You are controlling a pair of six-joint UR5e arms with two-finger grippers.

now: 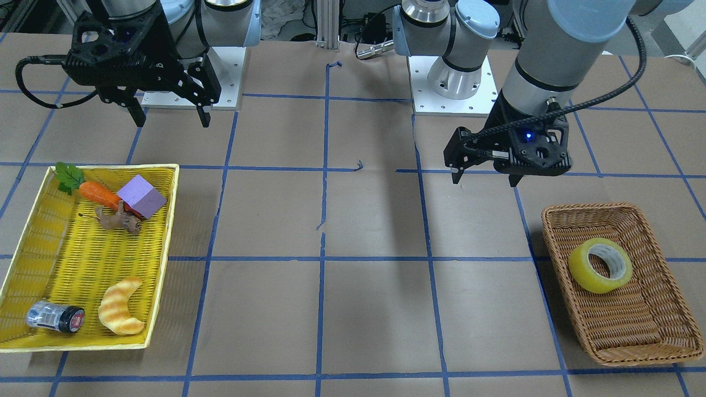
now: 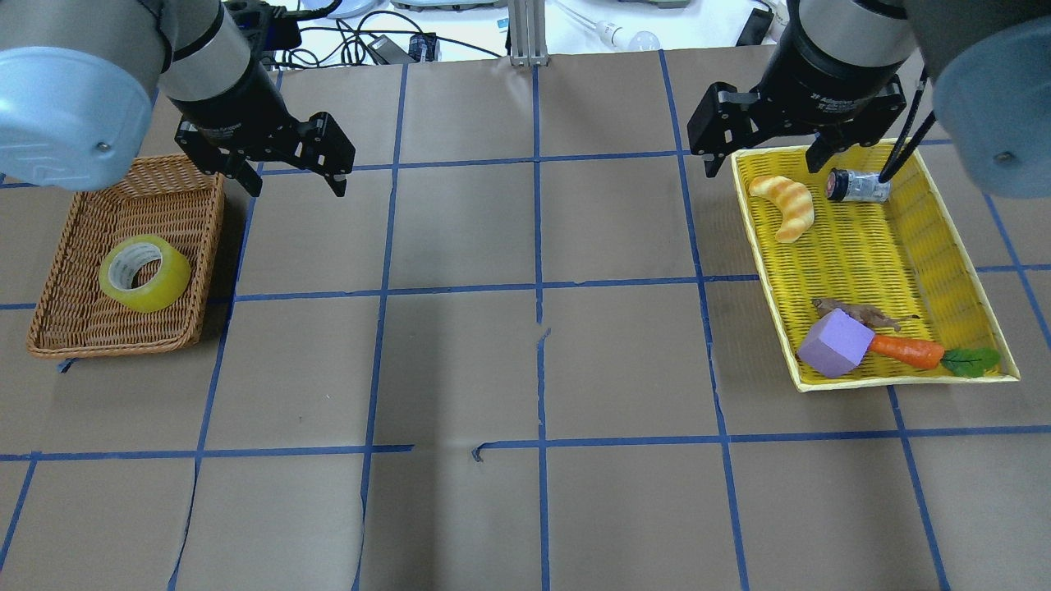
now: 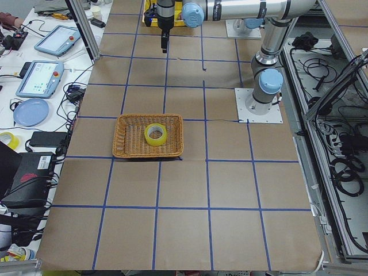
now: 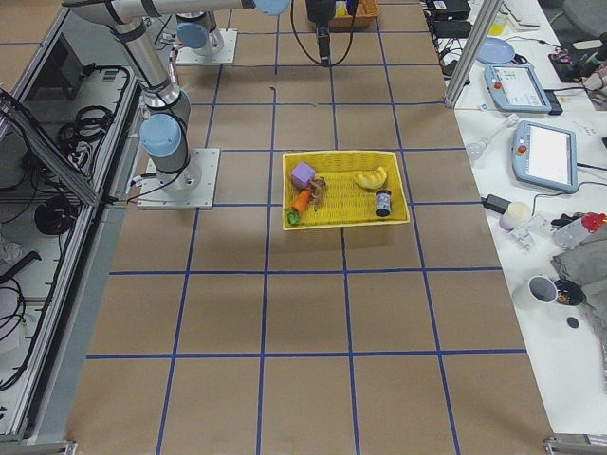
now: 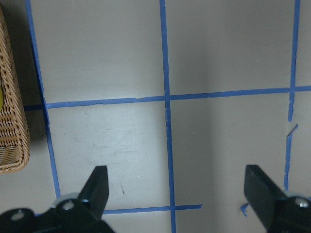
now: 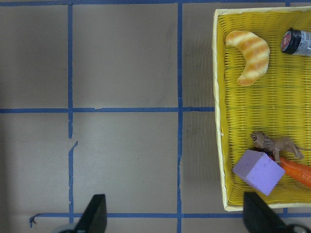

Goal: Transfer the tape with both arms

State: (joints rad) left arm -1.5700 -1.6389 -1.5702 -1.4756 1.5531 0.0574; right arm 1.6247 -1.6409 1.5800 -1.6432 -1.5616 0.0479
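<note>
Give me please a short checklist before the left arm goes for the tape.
1. Tape lies alone in brown basket, nothing on it: ok.
2. Left gripper open and empty: ok.
3. Left gripper above the tape: not ok, it hangs over bare table beside the basket.
4. Right gripper open and empty: ok.
5. Bare space in yellow basket: ok.

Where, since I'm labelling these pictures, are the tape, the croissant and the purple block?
tape (image 2: 168,286): overhead exterior view, its yellow outer wall.
croissant (image 2: 792,202): overhead exterior view, middle of its curve.
purple block (image 2: 833,345): overhead exterior view, its top face.
</note>
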